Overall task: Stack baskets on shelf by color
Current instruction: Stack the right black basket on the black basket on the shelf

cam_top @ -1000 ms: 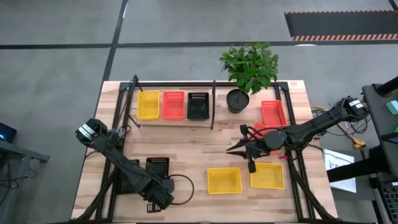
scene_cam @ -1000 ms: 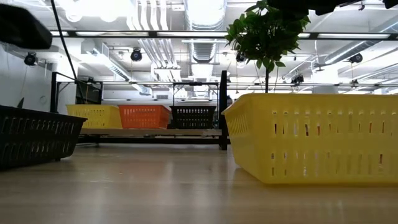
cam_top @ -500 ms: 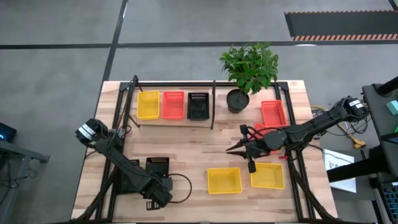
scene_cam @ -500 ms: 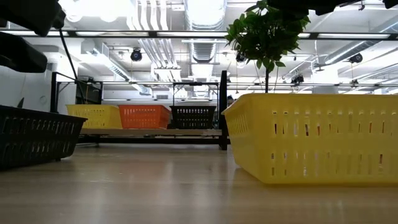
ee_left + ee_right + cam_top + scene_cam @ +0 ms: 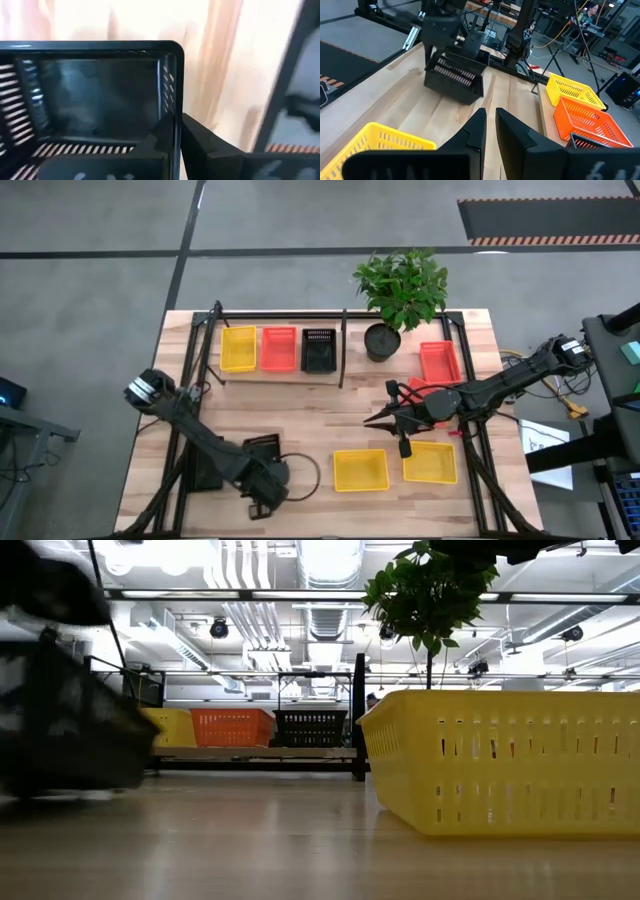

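Note:
A black basket (image 5: 262, 448) is at the table's near left, tilted, with my left gripper (image 5: 264, 483) shut on it; the right wrist view shows the basket (image 5: 454, 77) hanging under that gripper. On the shelf (image 5: 280, 372) at the far left stand a yellow basket (image 5: 238, 348), a red basket (image 5: 279, 349) and a black basket (image 5: 318, 350). Two yellow baskets (image 5: 360, 470) (image 5: 430, 462) rest near the front edge. Red baskets (image 5: 440, 363) lie at the far right. My right gripper (image 5: 380, 420) hovers shut at mid-right, with nothing between its fingers. My left gripper pinches the black basket's side wall (image 5: 174, 112) close to a corner, one finger inside the basket and one finger (image 5: 210, 145) outside. It comes from above at the basket's near side. The basket hangs tilted; whether its low edge still touches the table I cannot tell.
A potted plant (image 5: 382, 340) stands at the far middle beside the shelf's right post. Black metal rods (image 5: 342, 350) frame the shelf. Bare wood (image 5: 310, 415) lies between the shelf and the near baskets.
My left gripper has shut on the black basket's wall and gone a little toward the table's right edge. The basket has tipped up and shifted rightward, blurred in the low view.

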